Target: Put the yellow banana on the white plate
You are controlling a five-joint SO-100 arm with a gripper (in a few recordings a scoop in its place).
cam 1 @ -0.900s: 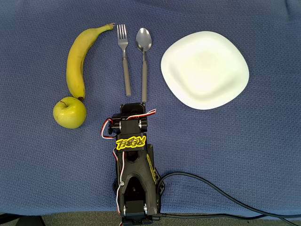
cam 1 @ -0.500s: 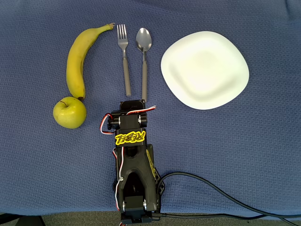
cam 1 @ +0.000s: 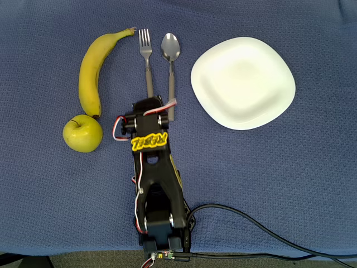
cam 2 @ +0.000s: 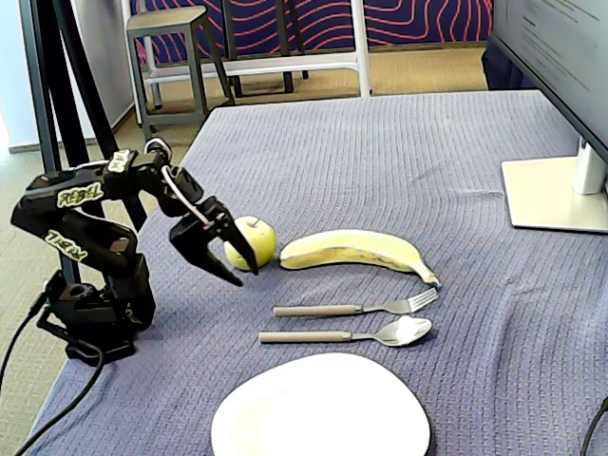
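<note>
The banana (cam 1: 89,70) lies in the upper left of the overhead view, curving from its stem tip near the fork's tines down to its blunt end, which touches or nearly touches the apple (cam 1: 82,133) below it. The plate (cam 1: 243,82) sits in the upper right of that view on the blue cloth of the worktop (cam 1: 290,184), with nothing on it. Between banana and plate lie a fork (cam 1: 146,61) and a spoon (cam 1: 170,67), side by side and parallel, handles pointing toward the arm.

In the fixed view the hand (cam 2: 242,269) hangs above the cloth in the left half of the frame, in front of the apple (cam 2: 255,237), its two fingers nearly closed and gripping nothing. From this angle I can't tell for certain whether a fingertip touches the apple. The banana (cam 2: 356,250) lies just right of the apple, and the plate (cam 2: 321,413) sits at the bottom centre.
</note>
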